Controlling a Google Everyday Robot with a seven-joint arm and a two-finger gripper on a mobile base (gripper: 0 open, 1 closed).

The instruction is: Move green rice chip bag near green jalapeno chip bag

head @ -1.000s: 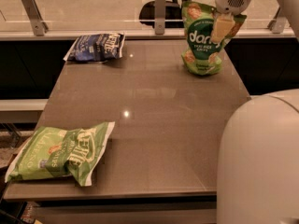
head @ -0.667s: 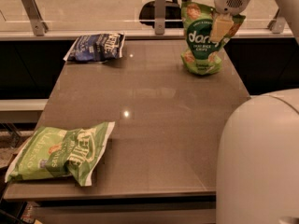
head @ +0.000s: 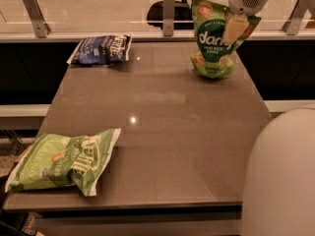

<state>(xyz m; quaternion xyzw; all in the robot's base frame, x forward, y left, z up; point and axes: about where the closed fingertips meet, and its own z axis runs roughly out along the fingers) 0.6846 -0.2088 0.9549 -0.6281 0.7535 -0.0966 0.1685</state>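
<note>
The green rice chip bag (head: 211, 50), a glossy green pouch with white "dang" lettering, stands upright at the far right of the table (head: 162, 112), its bottom touching the top. My gripper (head: 234, 29) comes down from the upper right and is shut on the bag's upper right part, with one cream finger (head: 235, 27) in front of the bag and the other hidden behind it. The green jalapeno chip bag (head: 61, 161), a paler green Kettle bag, lies flat at the near left corner, far from the rice chip bag.
A dark blue Kettle chip bag (head: 101, 48) lies at the far left of the table. A glass rail with metal posts (head: 169, 14) runs along the far edge. My white body (head: 280, 176) fills the lower right corner.
</note>
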